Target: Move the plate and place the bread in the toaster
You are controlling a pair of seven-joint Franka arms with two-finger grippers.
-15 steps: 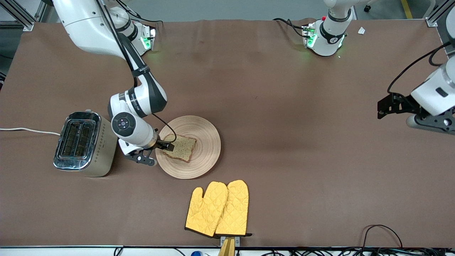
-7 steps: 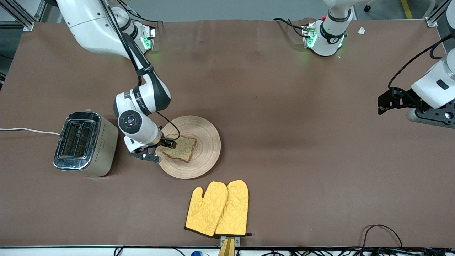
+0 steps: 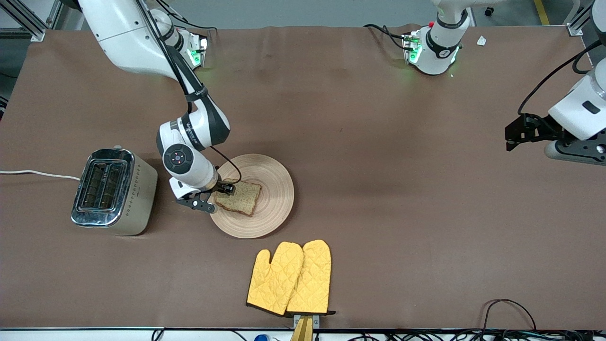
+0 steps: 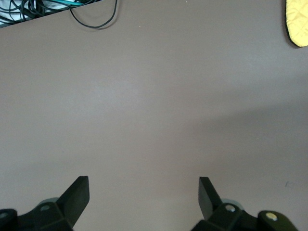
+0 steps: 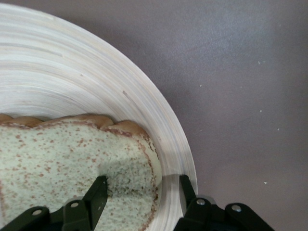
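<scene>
The light tan plate (image 3: 272,210) lies on the table beside the toaster (image 3: 111,189), toward the right arm's end. The speckled brown bread (image 3: 242,198) lies flat on the plate. My right gripper (image 3: 224,191) is open and low at the bread's edge on the toaster side. In the right wrist view its gripper (image 5: 142,192) straddles that edge. One of its fingers (image 5: 98,192) is over the bread (image 5: 62,159) and the other is over the plate's rim (image 5: 175,144). My left gripper (image 3: 513,137) waits open and empty in the air over bare table (image 4: 144,192).
A pair of yellow oven mitts (image 3: 291,277) lies nearer the front camera than the plate; a corner shows in the left wrist view (image 4: 297,21). The toaster's white cord (image 3: 38,174) runs off the table's end. Black cables (image 3: 511,312) lie at the front edge.
My right hand has shifted slightly away from the front camera and tilted, its fingers staying at the bread's edge. The left gripper has drifted slightly. The bread and plate have not moved.
</scene>
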